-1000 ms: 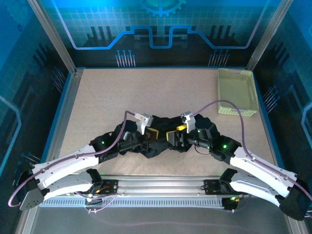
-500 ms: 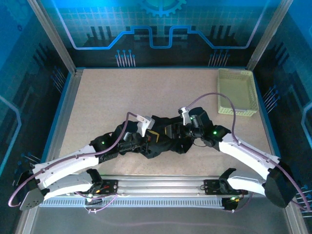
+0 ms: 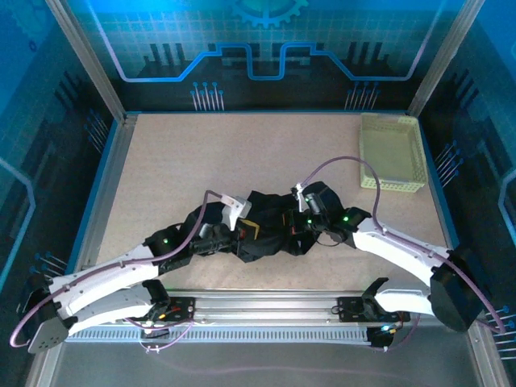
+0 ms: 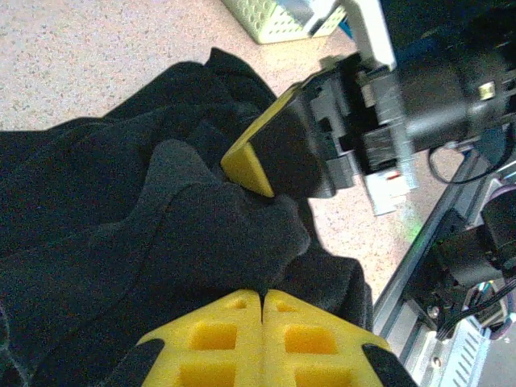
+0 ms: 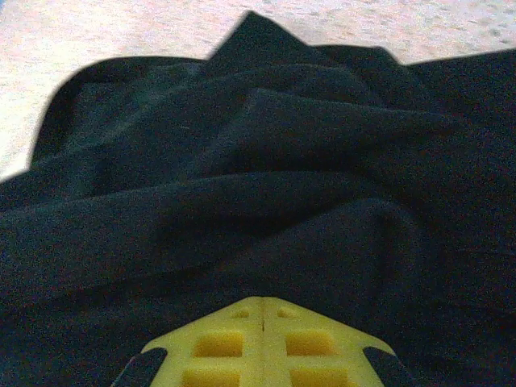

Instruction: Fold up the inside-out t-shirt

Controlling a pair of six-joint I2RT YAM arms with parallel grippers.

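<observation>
Inside-out t-shirt (image 3: pixel 270 242): plain black, soft matte cloth, bunched into a rumpled heap of thick rounded folds on the speckled beige table (image 3: pixel 201 153), toward its near middle. In the right wrist view its creases run in long overlapping ridges (image 5: pixel 258 161); in the left wrist view it piles into lumpy mounds (image 4: pixel 145 234).

A pale yellow-green plastic basket (image 3: pixel 393 153) with a lattice wall stands at the far right corner, well apart from the shirt; its gridded side shows at the top of the left wrist view (image 4: pixel 274 20).

Both white arms lie low over the table and bend inward, so the grippers face each other across the heap. The left gripper (image 3: pixel 246 230) has its waffled yellow pads pressed together (image 4: pixel 262 300), tips against the cloth. The right gripper (image 3: pixel 297 222) is likewise closed, pads meeting along one seam (image 5: pixel 264 305), nose buried in folds. Whether either pinches fabric I cannot tell.
</observation>
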